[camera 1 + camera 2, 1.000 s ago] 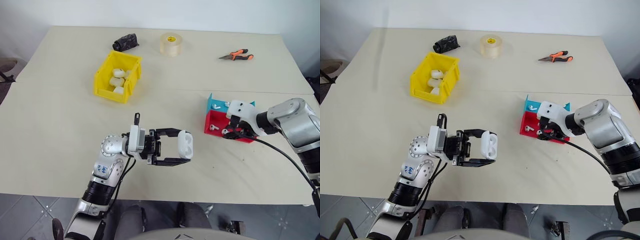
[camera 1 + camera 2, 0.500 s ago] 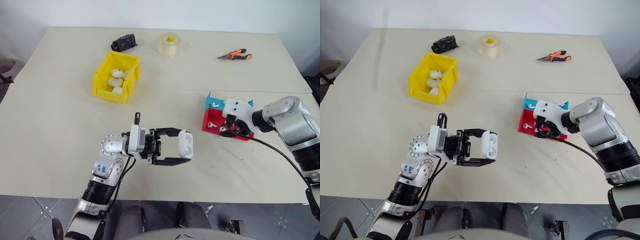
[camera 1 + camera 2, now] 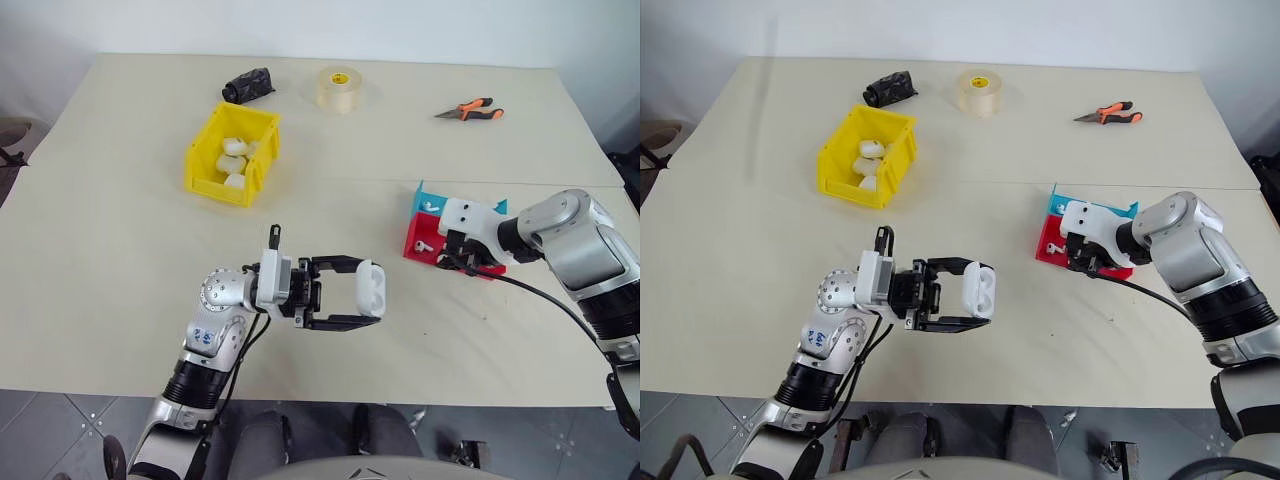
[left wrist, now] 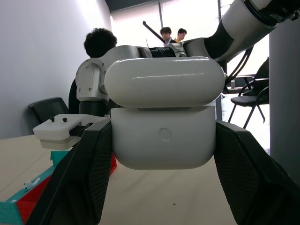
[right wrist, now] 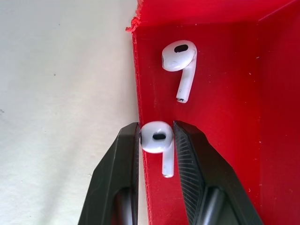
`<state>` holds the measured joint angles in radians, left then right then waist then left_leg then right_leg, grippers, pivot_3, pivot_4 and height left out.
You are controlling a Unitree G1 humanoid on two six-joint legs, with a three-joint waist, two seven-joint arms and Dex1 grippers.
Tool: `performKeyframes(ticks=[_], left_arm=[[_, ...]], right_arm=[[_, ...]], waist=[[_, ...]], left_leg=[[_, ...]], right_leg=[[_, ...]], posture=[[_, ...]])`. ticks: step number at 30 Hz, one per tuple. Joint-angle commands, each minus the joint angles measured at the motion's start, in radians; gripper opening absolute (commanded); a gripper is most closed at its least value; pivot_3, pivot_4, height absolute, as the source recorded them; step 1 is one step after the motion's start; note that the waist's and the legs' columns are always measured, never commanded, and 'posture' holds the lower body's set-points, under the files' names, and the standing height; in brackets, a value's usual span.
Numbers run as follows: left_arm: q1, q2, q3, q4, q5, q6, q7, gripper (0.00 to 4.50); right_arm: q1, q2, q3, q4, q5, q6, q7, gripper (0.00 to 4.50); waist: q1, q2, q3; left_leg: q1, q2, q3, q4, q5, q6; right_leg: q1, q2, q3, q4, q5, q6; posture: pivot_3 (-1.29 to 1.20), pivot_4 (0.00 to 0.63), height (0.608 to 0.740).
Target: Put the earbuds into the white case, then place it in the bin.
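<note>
From my seat at the controls, nearest to me the left gripper [image 3: 372, 297] hangs over the front of the pale beige table [image 3: 120, 270], its two black fingers [image 4: 89, 173] clamped on the sides of a small rounded glossy white plastic earbud case [image 3: 368, 290]; the left wrist view shows the case's hinged lid standing open, a dark seam between the two halves. Out at about two o'clock from that case sits the small red plastic tray [image 3: 415, 243], and the right gripper [image 5: 158, 140] reaches down into it at its near-left edge. In the right wrist view its fingers [image 5: 119, 164] stand close on either side of the head of a tiny glossy white earbud with a short stem [image 5: 158, 143], seemingly touching it both sides, right beside the tray's wall; I cannot tell whether it is lifted off the tray floor. A second white earbud [image 5: 180, 65] lies loose on the red floor just beyond it, apart from the fingers. Touching the back of the red tray is a small blue plastic tray [image 3: 432, 205] with another white earbud in it. Farther off, at around eleven o'clock from the held case, stands the bright yellow rectangular plastic bin [image 3: 205, 170], with several white cases [image 3: 233, 160] inside. Beyond it at the far edge lie a crumpled black bundle [image 3: 248, 84], a roll of clear packing tape [image 3: 339, 88] at twelve o'clock, and orange-handled pliers [image 3: 470, 109] at one o'clock.
</note>
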<state>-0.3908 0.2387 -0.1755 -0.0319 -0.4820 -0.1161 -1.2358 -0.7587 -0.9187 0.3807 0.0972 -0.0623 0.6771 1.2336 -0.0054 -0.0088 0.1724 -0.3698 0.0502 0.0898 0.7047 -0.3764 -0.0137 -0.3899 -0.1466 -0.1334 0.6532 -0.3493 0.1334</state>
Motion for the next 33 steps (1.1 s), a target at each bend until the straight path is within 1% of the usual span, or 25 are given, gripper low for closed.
performKeyframes(ticks=[1, 3, 5, 9, 11, 14, 18, 23, 33], left_arm=[[-0.017, 0.002, 0.004, -0.022, -0.010, -0.018, -0.007, 2.81], [-0.023, 0.005, 0.011, -0.015, -0.017, -0.019, -0.014, 2.81], [-0.034, 0.009, 0.019, -0.001, -0.023, -0.019, -0.023, 2.81], [-0.064, 0.013, 0.029, 0.037, -0.027, -0.018, -0.046, 2.81], [-0.077, 0.013, 0.031, 0.051, -0.024, -0.021, -0.058, 2.81], [-0.085, 0.014, 0.033, 0.060, -0.021, -0.024, -0.066, 2.81], [-0.077, 0.015, 0.032, 0.053, -0.017, -0.024, -0.065, 2.81], [-0.049, 0.017, 0.026, 0.024, -0.015, -0.014, -0.050, 2.81], [-0.038, 0.022, 0.025, 0.012, -0.011, -0.017, -0.036, 2.81]], right_arm=[[0.033, -0.033, -0.023, -0.028, -0.002, 0.001, 0.010, 1.14], [0.045, -0.062, -0.068, -0.057, 0.035, 0.014, 0.033, 1.14], [0.065, -0.091, -0.125, -0.069, 0.066, -0.017, 0.044, 1.14], [0.137, -0.135, -0.180, -0.084, 0.087, -0.011, 0.025, 1.14], [0.154, -0.126, -0.181, -0.087, 0.084, -0.021, 0.011, 1.14], [0.137, -0.097, -0.176, -0.096, 0.090, -0.011, -0.005, 1.14], [0.111, -0.087, -0.151, -0.108, 0.081, -0.004, 0.005, 1.14], [0.054, -0.055, -0.117, -0.121, 0.076, 0.070, -0.007, 1.14], [0.028, -0.067, -0.045, -0.093, 0.023, 0.058, 0.003, 1.14]], waist=[[0.001, 0.000, 0.000], [0.007, 0.000, 0.000], [0.008, 0.000, 0.000], [0.007, 0.000, 0.000], [0.004, 0.000, 0.000], [-0.003, 0.000, 0.000], [0.000, 0.000, 0.000], [0.002, 0.000, 0.000], [0.001, 0.000, 0.000]], left_leg=[[0.000, 0.000, 0.000, 0.000, 0.000, 0.000], [0.000, 0.000, 0.000, 0.000, 0.000, 0.000], [-0.001, -0.001, 0.000, 0.000, 0.000, 0.000], [-0.002, -0.001, 0.000, 0.000, 0.000, 0.000], [-0.001, -0.001, 0.000, 0.000, 0.000, 0.000], [-0.001, -0.001, 0.001, -0.001, 0.000, 0.000], [-0.001, -0.001, 0.001, -0.002, 0.000, 0.000], [-0.001, -0.001, 0.001, -0.001, 0.000, 0.000], [-0.002, -0.001, 0.000, -0.001, 0.000, 0.001]], right_leg=[[0.000, 0.000, 0.000, 0.000, 0.000, 0.000], [0.000, 0.000, 0.000, 0.000, 0.000, 0.000], [0.000, -0.001, 0.000, 0.000, 0.000, 0.000], [0.000, -0.001, 0.000, -0.001, 0.000, 0.001], [0.000, -0.001, 0.000, -0.001, 0.000, 0.001], [-0.001, -0.001, 0.000, -0.001, 0.000, 0.001], [-0.001, -0.001, 0.000, -0.001, 0.000, 0.001], [-0.001, -0.001, 0.000, -0.001, 0.001, 0.001], [-0.001, -0.001, 0.000, -0.001, 0.001, 0.001]], posture=[[0.00, 0.150, 0.740], [0.00, 0.150, 0.740], [0.00, 0.150, 0.740], [0.00, 0.150, 0.740], [0.00, 0.150, 0.740], [0.00, 0.150, 0.740], [0.00, 0.150, 0.740], [0.00, 0.150, 0.740], [0.00, 0.150, 0.740]])
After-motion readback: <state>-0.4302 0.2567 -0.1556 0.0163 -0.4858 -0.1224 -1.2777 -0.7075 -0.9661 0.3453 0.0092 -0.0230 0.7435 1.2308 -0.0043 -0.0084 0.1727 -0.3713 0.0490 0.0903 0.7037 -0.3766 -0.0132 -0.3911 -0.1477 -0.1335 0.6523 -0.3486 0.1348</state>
